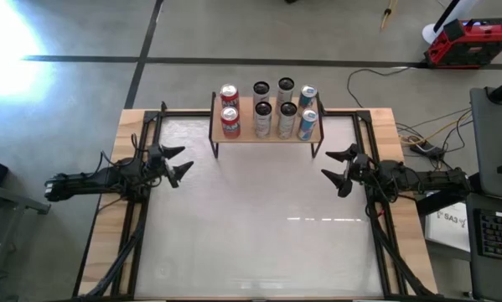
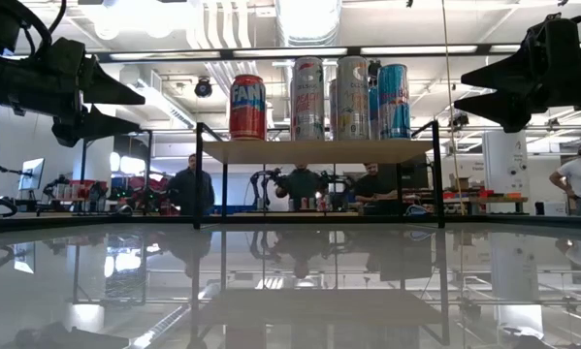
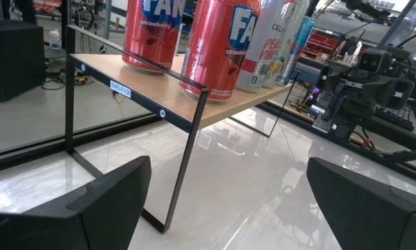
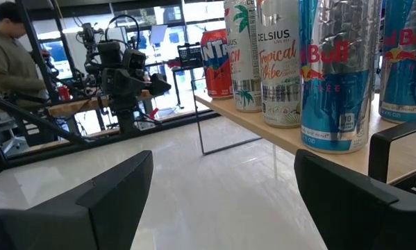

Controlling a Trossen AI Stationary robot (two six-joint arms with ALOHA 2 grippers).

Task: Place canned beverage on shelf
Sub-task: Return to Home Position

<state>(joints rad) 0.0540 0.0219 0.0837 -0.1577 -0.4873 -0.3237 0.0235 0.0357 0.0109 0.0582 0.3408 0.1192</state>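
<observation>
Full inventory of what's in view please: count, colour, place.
Low wooden-topped shelf on thin black metal legs: 1, light tan, table's far middle.
Red strawberry soda cans: 2, red, shelf's left end.
Tall silver-white cans: 4, shelf's middle.
Blue energy-drink cans: 2, blue, shelf's right end.
Glossy white table: 1, wood-edged.
People: several, room behind.
Left gripper: 1, dark, open, empty, left of shelf.
Right gripper: 1, dark, open, empty, right of shelf.

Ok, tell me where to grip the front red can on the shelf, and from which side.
Grip the front red can around mid-body, across its upright wall, probably with the left gripper, open and nearest. Come from the front-left corner of the shelf: those sides are free, while another red can stands behind and a pale can beside it.
</observation>
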